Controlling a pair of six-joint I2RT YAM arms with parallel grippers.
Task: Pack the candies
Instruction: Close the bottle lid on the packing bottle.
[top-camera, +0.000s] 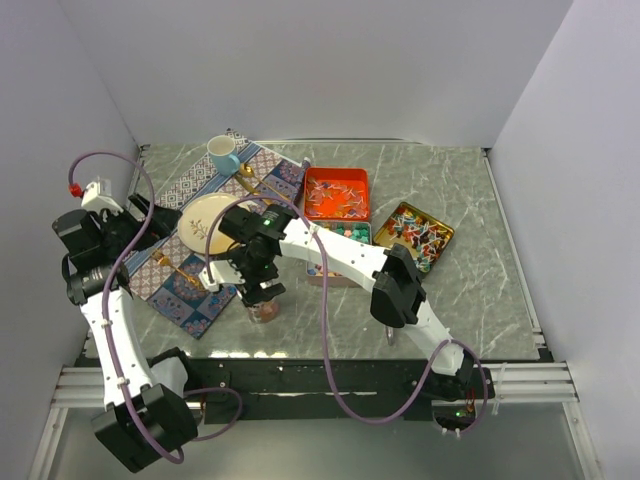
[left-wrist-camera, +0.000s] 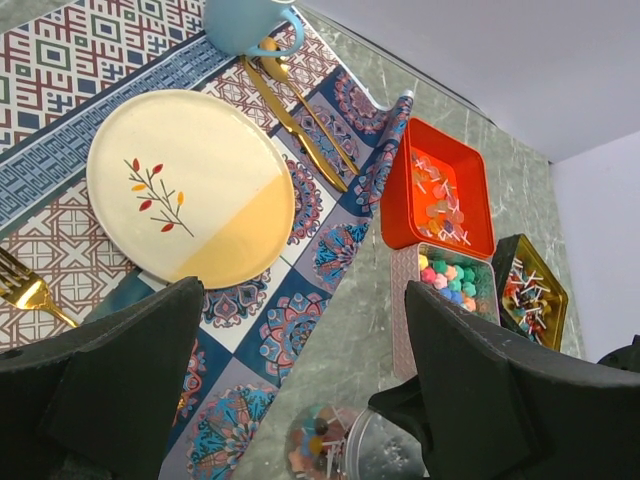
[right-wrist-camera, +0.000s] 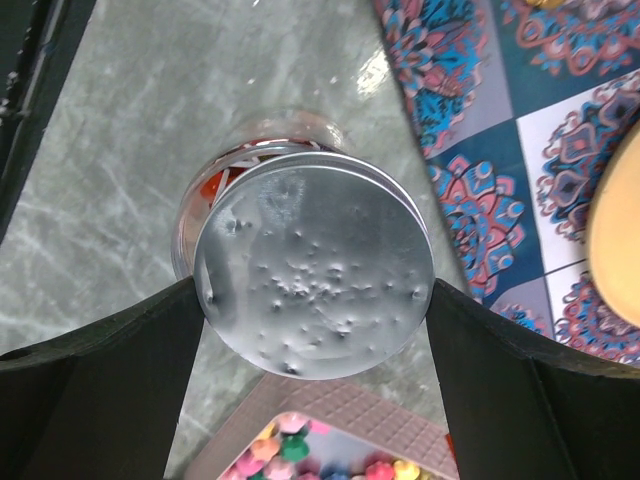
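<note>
Jar (right-wrist-camera: 315, 265), silver-lidded: on counter (top-camera: 470, 300). Right gripper (right-wrist-camera: 315, 330): above jar, jaws closed on lid. Left gripper (left-wrist-camera: 300, 300): left of jar, jaws spread, empty. Candies (left-wrist-camera: 448, 281): some inside jar; most beyond jar in pink tin (left-wrist-camera: 401, 305), orange tin (left-wrist-camera: 400, 210), gold tin (left-wrist-camera: 560, 300).

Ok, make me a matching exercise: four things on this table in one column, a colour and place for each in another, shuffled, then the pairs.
1. mug
2. plate
3. lid
4. orange tin

a. holds thin pale wrapped candies
b. silver, over the jar
c. light blue, at the far end of the placemat
d. cream and yellow, on the placemat

Pairs: 1-c, 2-d, 3-b, 4-a
</note>
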